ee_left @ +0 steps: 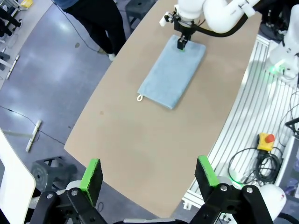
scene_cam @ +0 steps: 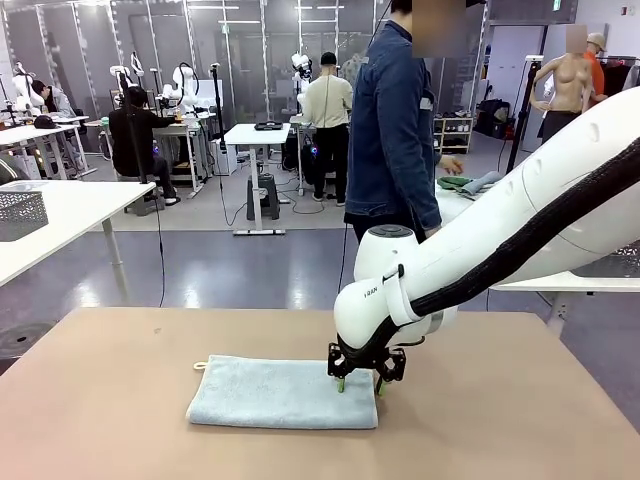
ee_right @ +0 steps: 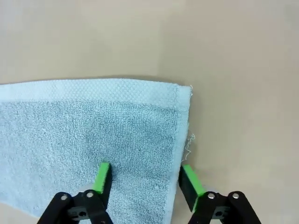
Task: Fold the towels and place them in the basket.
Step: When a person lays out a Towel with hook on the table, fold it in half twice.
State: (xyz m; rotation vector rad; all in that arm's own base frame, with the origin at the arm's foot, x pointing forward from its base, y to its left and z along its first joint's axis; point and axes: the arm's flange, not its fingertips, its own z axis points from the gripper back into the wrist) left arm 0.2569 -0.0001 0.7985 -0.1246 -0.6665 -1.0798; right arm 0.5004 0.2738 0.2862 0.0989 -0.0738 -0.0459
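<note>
Towel: We see the pale blue-grey towel [scene_cam: 285, 395] [ee_left: 173, 72] [ee_right: 84, 135] lying folded and flat on the table, its long side running left to right, towards the robot's edge and a little left of the middle.
Loop: A small white loop [scene_cam: 200, 365] [ee_left: 139, 98] sticks out from the towel's far left corner.
Towel's right end: In the right wrist view we see the short hemmed edge, with a loose thread hanging just off it.
Right gripper: The right gripper [scene_cam: 360, 385] [ee_left: 181, 43] [ee_right: 145, 175] points straight down at the towel's right end. Its jaws stand apart. One of the green pads [ee_right: 103, 172] sits over the terry and the other is right at the short edge. The cloth between them lies flat, and we see nothing pinched.
Left gripper: The left gripper [ee_left: 149, 170] hangs high above the table's near edge, well apart from the towel. Its jaws are spread wide with nothing between them.
Table: The table [scene_cam: 100, 400] [ee_left: 140, 140] has a plain tan top, and the towel is what lies on it.
Basket: We see a dark mesh basket [scene_cam: 22, 215] on a white side table at the far left, well apart from the towel and partly cut off by the picture's edge.
Person: A person [scene_cam: 390, 120] in a dark blue jacket stands beyond the far side of the table, turned sideways.
</note>
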